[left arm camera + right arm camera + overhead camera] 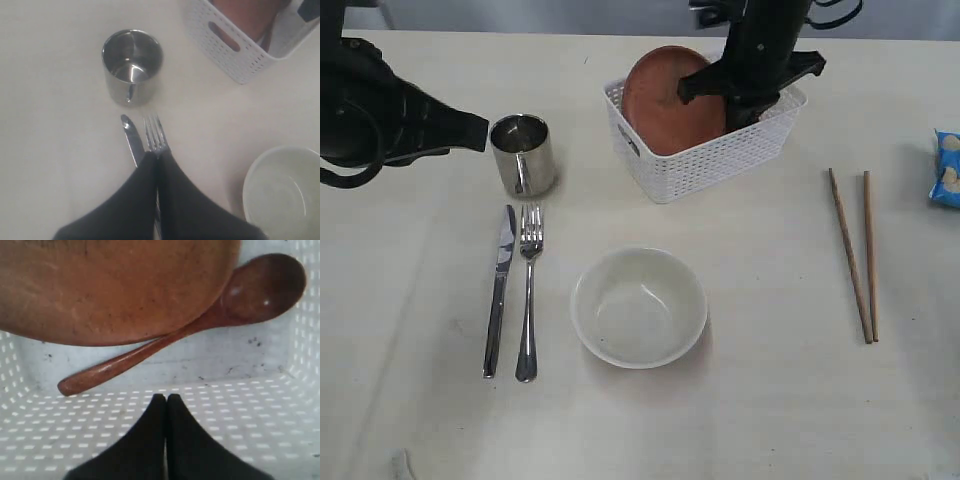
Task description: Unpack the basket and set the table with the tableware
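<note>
Table (770, 400) partly laid, basket (710, 165) not emptied.
The left gripper (158, 156) is held clenched, empty, above knife (500, 290) and fork (529, 290) near the mug (523, 155); the bowl (638, 306) is placed centrally; plate (670, 100) and spoon (190, 327) are seen in the basket beneath the clenched, empty right gripper (166, 400).

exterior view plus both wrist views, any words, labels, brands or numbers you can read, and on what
No text can be read in any view.
blue snack bag: pale printing, too small and blurred to read.
mug, bowl, basket, plate, spoon: no lettering visible.
</note>
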Controlling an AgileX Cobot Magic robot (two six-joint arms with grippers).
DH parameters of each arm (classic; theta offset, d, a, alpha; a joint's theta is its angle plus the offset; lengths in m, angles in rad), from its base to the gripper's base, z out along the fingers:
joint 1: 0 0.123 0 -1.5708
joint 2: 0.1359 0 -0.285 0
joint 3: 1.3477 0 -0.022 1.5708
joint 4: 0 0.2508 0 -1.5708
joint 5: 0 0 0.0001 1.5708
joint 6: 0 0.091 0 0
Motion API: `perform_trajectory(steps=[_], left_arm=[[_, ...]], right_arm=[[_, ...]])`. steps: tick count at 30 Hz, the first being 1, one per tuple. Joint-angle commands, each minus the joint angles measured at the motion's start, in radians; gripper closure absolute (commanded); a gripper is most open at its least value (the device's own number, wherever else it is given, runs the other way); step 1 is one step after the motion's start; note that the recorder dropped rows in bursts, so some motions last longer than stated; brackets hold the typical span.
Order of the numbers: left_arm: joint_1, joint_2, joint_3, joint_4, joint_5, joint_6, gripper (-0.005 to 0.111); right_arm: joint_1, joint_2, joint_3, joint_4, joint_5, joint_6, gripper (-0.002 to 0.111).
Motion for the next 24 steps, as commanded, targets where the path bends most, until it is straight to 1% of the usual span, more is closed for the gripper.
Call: perform_trajectory(steps=[1, 8, 16, 19, 24], left_arm=[[0.000, 0.001, 0.003, -0.012, -0.003, 0.004, 0.107], [0.000, 0.001, 0.003, -0.015, -0.003, 0.004, 0.107], [0.000, 0.001, 0.003, -0.015, -0.003, 0.010, 0.107], [0.000, 0.001, 0.003, -0.015, -0.003, 0.010, 0.107], [0.000, 0.017, 0.003, -0.012, -0.016, 0.020, 0.107]], right_arm=[[0.016, -0.037, 0.089, -0.040, 0.010, 0.050, 0.109], [0.016, -0.140, 0.254, -0.040, 0.010, 0.070, 0.109], [0.058, -0.284, 0.422, -0.040, 0.008, 0.145, 0.109], [0.058, -0.334, 0.457, -0.040, -0.062, 0.176, 0.109], [0.058, -0.421, 0.469, -0.101, -0.144, 0.234, 0.109]])
